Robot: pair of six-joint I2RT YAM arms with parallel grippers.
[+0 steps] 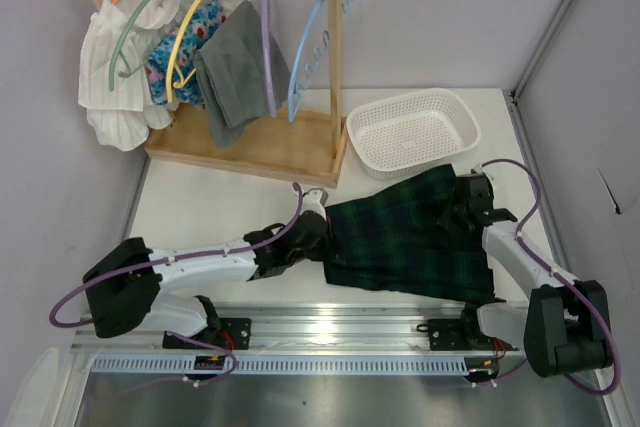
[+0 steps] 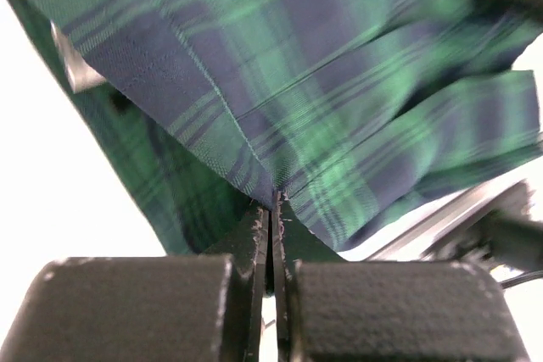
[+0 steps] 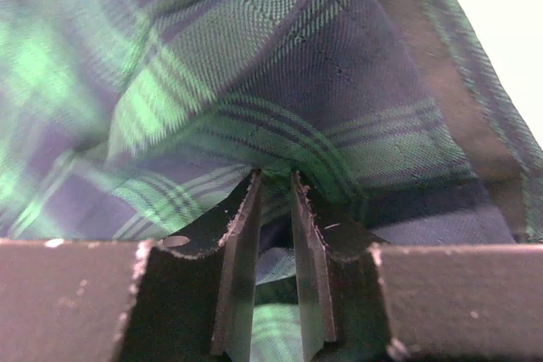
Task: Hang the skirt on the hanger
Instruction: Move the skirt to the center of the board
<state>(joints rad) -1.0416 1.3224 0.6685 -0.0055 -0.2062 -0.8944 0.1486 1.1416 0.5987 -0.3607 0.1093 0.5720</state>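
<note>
Left gripper (image 2: 271, 209) is clamped on a fold of the skirt (image 1: 410, 237) at its tips; right gripper (image 3: 276, 180) is slightly open over the opposite side. Only the left side is held, probably so it can be lifted toward the blue hanger (image 1: 318, 47), well ahead.

I have the skirt (image 1: 410, 237) lying on the table (image 1: 200, 207) between both arms, with the left gripper (image 1: 318, 227) at its left edge and the right gripper (image 1: 462, 202) at its far right corner. Just behind it sits the basket (image 1: 468, 127). The rack (image 1: 270, 142) stands far left, with hangers (image 1: 310, 52) and clothes (image 1: 235, 72) on its rail.
</note>
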